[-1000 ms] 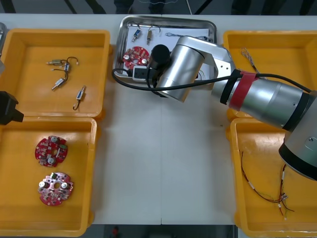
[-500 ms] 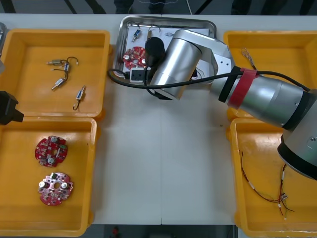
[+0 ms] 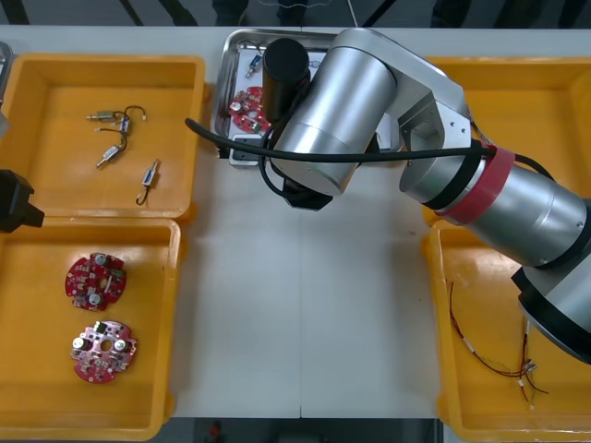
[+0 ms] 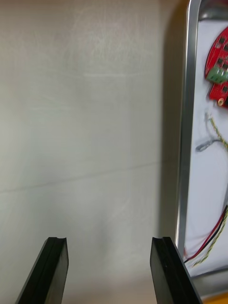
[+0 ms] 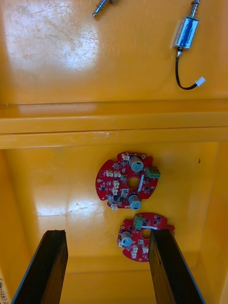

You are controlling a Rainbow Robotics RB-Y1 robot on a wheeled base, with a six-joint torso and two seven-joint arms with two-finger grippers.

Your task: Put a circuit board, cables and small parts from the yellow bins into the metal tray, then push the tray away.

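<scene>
Since a second ago your right arm (image 3: 480, 185) has swung up and away from over the metal tray (image 4: 184, 142), to just outside its near rim, while the tray itself sits where it was, near the far edge of the surface (image 3: 305, 305). Your right claw (image 4: 109, 242) now hangs over bare surface just outside the tray's rim, fingers spread apart and gripping nothing, one finger close beside the rim but apparently not yet touching it. Inside the tray you have a red circuit board (image 4: 219, 66), cables (image 4: 211, 242) and small metal parts (image 3: 251, 63), so the loading looks finished and the push is what is left. Expect the tray to be light, stiff sheet metal that slides readily and turns if you meet it off-centre, so put the finger flat against the rim's low wall, near the middle of that side. Its load is loose and light, and the cables are limp, so a jerk could shift them. Your left claw (image 5: 108, 233) waits, fingers also apart and empty, over the yellow bins (image 3: 37, 369) left of the tray. No brand, label or writing can be read on the tray, the boards or the bins.
</scene>
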